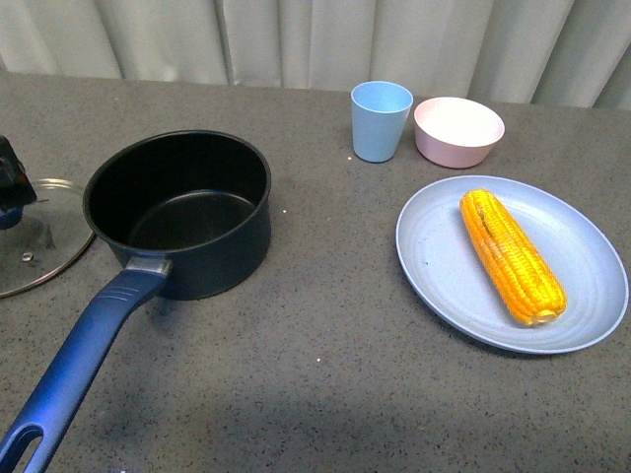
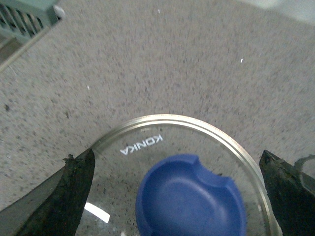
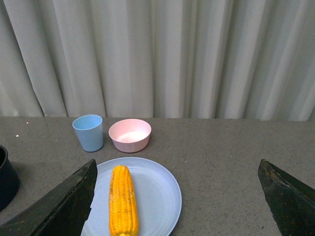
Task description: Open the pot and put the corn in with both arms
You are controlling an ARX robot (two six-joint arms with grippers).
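One long blue handle lies nearest in the front view, running from 7 o'clock up to the pot. Pot stands uncovered, black inside in full view. Lid lies flat on the grey table at the pot's 9 o'clock, with part of its rim hidden behind the pot wall; contact cannot be told.

Left gripper sits over the lid, jaws spread wide, one finger at each side of the blue knob. Neither finger is seen touching the knob, and it grips nothing.

At the pot's 3 o'clock, well apart, a pale blue plate carries the corn. Cob lies flat, running 11 to 5 o'clock.

Right gripper hangs at the plate's near side, jaws spread wide, holding nothing, clear of the corn.

Farther back, at the plate's 12 o'clock, a pink bowl. Light blue cup just beside it at its 9 o'clock. Pale curtain closes the far edge.
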